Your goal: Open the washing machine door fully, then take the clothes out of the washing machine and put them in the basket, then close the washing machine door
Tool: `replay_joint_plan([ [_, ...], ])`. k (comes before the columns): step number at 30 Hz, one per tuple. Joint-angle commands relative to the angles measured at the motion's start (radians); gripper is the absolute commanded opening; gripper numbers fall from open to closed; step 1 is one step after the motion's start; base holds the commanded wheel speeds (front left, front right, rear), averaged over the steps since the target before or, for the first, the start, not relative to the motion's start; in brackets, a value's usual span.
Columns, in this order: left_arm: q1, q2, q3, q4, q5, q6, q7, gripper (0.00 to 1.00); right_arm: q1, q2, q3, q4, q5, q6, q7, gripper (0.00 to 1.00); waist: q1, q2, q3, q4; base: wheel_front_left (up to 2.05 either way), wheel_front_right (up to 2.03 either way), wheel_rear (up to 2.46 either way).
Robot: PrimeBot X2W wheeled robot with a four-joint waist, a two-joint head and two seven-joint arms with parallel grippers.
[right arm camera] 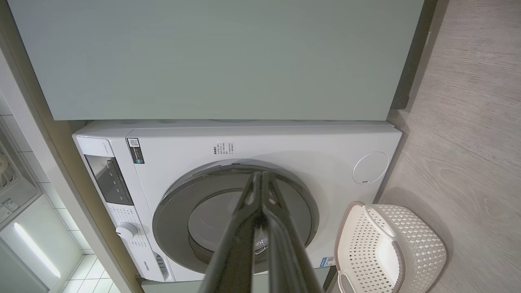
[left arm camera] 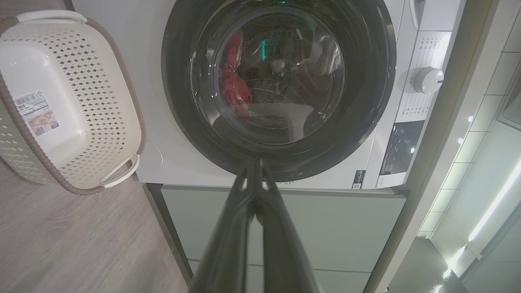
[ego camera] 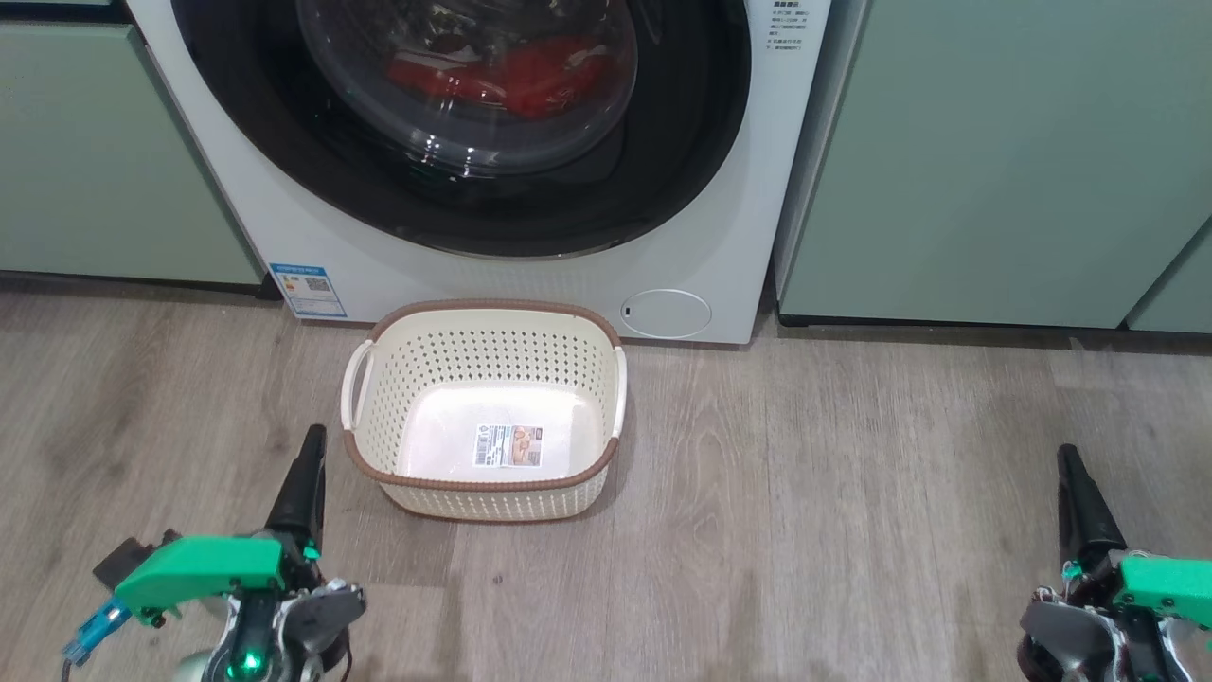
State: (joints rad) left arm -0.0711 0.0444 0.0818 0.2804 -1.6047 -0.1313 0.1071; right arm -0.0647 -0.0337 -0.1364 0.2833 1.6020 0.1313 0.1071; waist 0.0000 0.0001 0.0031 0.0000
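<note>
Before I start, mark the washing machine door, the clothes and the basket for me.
washing machine door (ego camera: 677,142), head view, on the glossy black rim at the right.
clothes (ego camera: 530,80), head view, on the red fabric seen through the door glass.
basket (ego camera: 492,355), head view, on the perforated far wall.

The left end effector (ego camera: 314,438) has two long, tapered, glossy black fingers (ego camera: 301,497), a bright green moulded housing (ego camera: 204,568), a blue connector (ego camera: 95,630), a lit green indicator (ego camera: 248,663) and grey metal brackets (ego camera: 327,606). The right end effector (ego camera: 1068,457) has the same black fingers, a green cover (ego camera: 1167,583) and a grey bracket (ego camera: 1065,633).
</note>
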Motion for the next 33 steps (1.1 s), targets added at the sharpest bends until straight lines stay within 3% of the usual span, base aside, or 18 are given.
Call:
replay_joint_plan([
  [1,-0.037,0.006,0.032,-0.036,-0.004,0.001,0.006,0.0,-0.043,-0.017,0.023,-0.039,0.007,-0.001,0.006,0.0,0.0,-0.0001,0.0,0.0,0.0,0.0,0.0],
  [27,-0.037,0.006,0.032,-0.036,-0.004,0.001,0.006,0.0,-0.043,-0.017,0.023,-0.039,0.007,-0.001,0.006,0.0,0.0,-0.0001,0.0,0.0,0.0,0.0,0.0],
  [28,0.0,0.0,0.0,0.0,0.0,0.0,0.0,1.0,0.0,0.0,0.0,0.0,0.0,0.0,0.0,1.0,0.0,-0.0001,0.0,0.0,0.0,0.0,0.0],
  [33,0.032,-0.004,-0.002,0.051,0.001,0.0,-0.001,1.0,0.022,0.002,0.001,0.054,-0.001,0.0,-0.001,1.0,0.0,-0.0001,0.0,0.0,0.0,0.0,0.0],
])
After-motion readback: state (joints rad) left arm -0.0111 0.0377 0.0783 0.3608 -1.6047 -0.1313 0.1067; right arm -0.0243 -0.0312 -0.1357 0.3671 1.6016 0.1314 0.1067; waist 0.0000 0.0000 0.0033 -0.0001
